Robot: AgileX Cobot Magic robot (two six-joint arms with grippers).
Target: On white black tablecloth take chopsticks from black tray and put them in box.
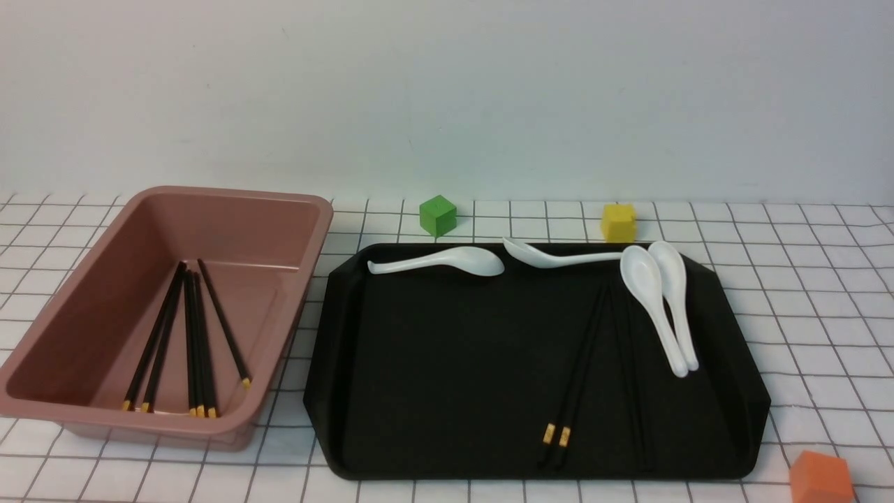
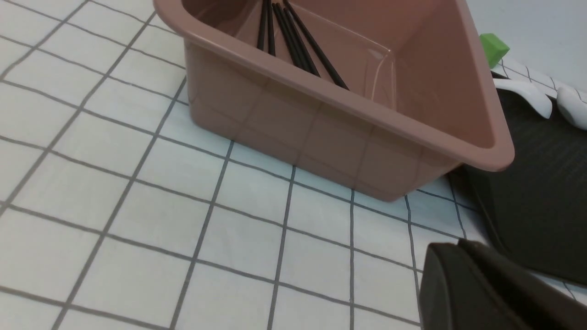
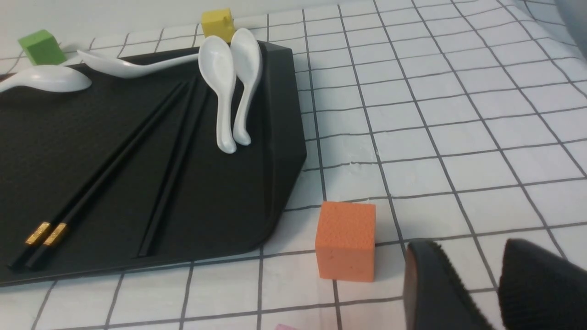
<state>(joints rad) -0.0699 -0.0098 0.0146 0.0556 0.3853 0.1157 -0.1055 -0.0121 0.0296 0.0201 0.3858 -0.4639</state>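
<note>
The black tray (image 1: pixel 433 363) lies on the grid tablecloth (image 1: pixel 824 293). On its right part lie a pair of black chopsticks (image 1: pixel 581 367) with gold bands toward the front, and further black sticks (image 1: pixel 632 377) beside them. They also show in the right wrist view (image 3: pixel 114 160). The pink-brown box (image 1: pixel 91 328) stands left of the tray and holds several chopsticks (image 1: pixel 192 342). My left gripper (image 2: pixel 458 245) is shut and empty, over the cloth in front of the box (image 2: pixel 321 114). My right gripper (image 3: pixel 467 250) is open and empty, over the cloth right of the tray (image 3: pixel 275 137). Neither gripper shows in the front view.
Several white spoons (image 1: pixel 649 293) lie along the tray's far and right parts. A green cube (image 1: pixel 438 214) and a yellow cube (image 1: pixel 619 221) sit behind the tray. An orange cube (image 3: pixel 346 240) sits on the cloth by the tray's front right corner, close to my right fingers.
</note>
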